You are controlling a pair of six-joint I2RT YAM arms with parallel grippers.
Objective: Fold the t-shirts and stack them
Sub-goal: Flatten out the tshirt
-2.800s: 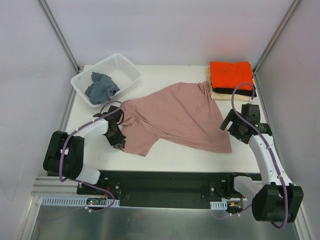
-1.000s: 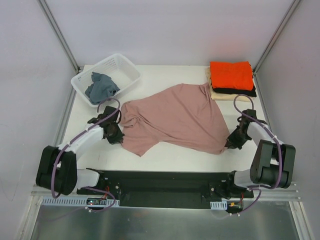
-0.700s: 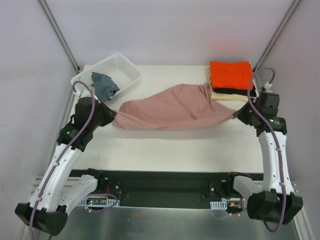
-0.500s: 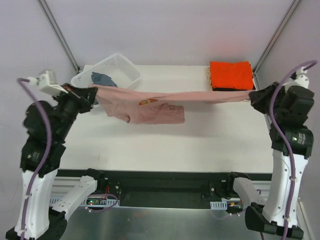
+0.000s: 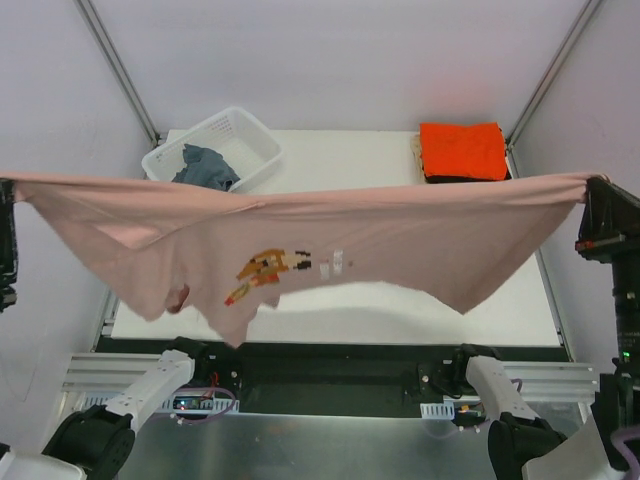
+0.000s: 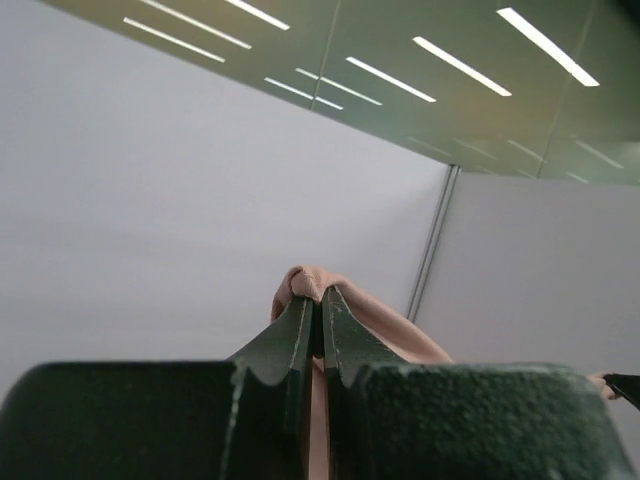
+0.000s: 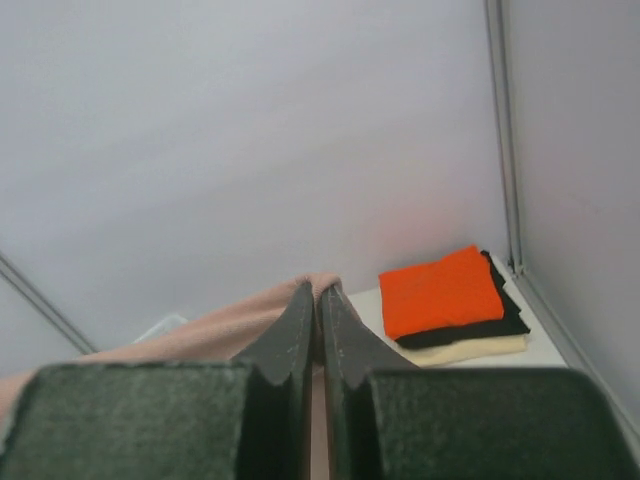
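Left gripper (image 6: 313,305) and right gripper (image 7: 315,296) are pinching the shirt (image 5: 350,235) taut aloft, probably for lowering flat along the table's (image 5: 340,160) near edge.

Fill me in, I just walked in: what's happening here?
Both arms hold a pink shirt stretched in the air over the table, left gripper shut on one end, right gripper on the other. It is not folded yet. Folded at the far right corner: orange shirt on top, black shirt and cream shirt below. A basket at far left holds a grey cloth.
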